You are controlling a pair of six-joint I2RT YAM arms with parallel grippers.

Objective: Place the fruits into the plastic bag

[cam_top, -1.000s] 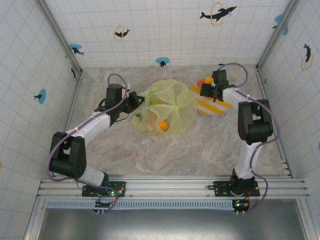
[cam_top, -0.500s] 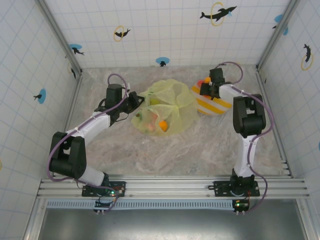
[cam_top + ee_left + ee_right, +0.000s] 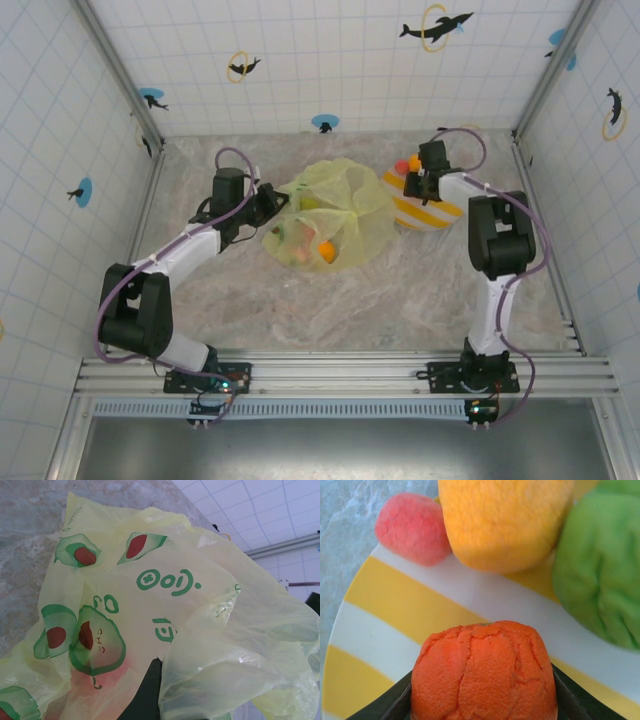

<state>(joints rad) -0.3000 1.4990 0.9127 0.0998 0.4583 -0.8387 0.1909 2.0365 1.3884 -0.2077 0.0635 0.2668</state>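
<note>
Centrally on the marble table (image 3: 300,310) lies the plastic bag (image 3: 350,200), yellow-green, crumpled, mouth toward the left. Through the film: a bagged orange (image 3: 325,250) at the near side, reddish pieces (image 3: 298,236) left of it, something green (image 3: 312,204) farther back; exact count not readable. Just right of the bag, touching or nearly so, sits the striped plate (image 3: 432,216). On it, per the right wrist view: a plate orange (image 3: 482,675) nearest the camera, a yellow fruit (image 3: 505,520) beyond it, a green fruit (image 3: 600,570) to the right, a small pink-red piece (image 3: 410,527) at the far-left rim. Left arm reaches across from the near left, forearm angled toward the far side, left claw (image 3: 275,205) at the bag's left edge, clenched on a fold of film; the wrist view has avocado-print plastic bunched over the dark finger. Right arm stands with elbow high, wrist bent down over the plate's far-left part, right claw (image 3: 414,178) low over the fruit. Its dark fingers (image 3: 390,705) lie against both flanks of the plate orange: grasping it. Against a second ago: right elbow has swung slightly, the claw has come down a little, jaws have drawn in. Left arm and bag unchanged.
</note>
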